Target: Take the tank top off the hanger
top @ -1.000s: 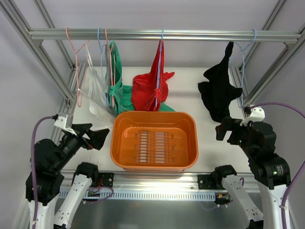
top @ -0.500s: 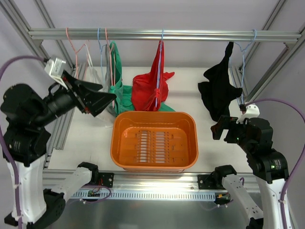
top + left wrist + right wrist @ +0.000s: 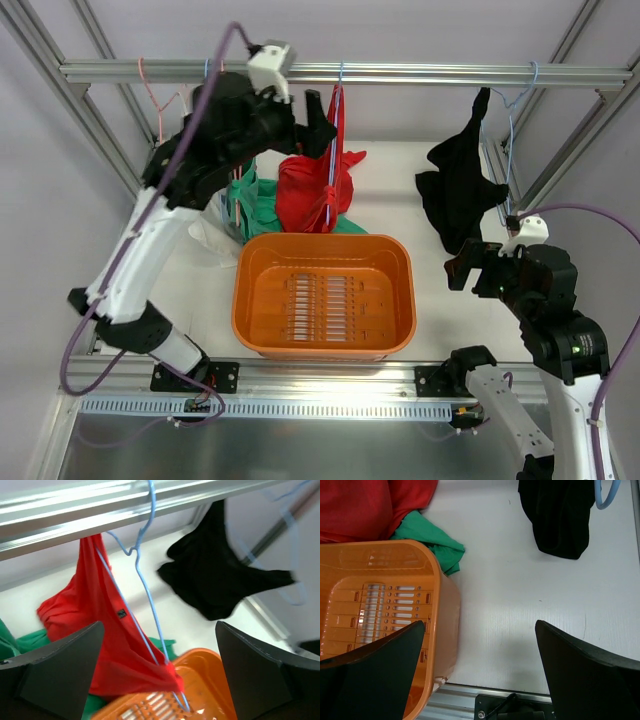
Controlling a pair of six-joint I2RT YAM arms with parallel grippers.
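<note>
From above, the left gripper (image 3: pixel 312 128) is up at the rail (image 3: pixel 420 72), just beside the red tank top (image 3: pixel 310 190). The top hangs on a blue hanger (image 3: pixel 334 120) behind the orange basket (image 3: pixel 325 352). The right gripper (image 3: pixel 463 272) hovers low near a black garment (image 3: pixel 460 190).

In the left wrist view, the jaws are spread wide and empty, with the tank top and hanger wire ahead between them.

In the right wrist view, the jaws are wide and empty over the white surface (image 3: pixel 520 605) beside the basket.
</note>
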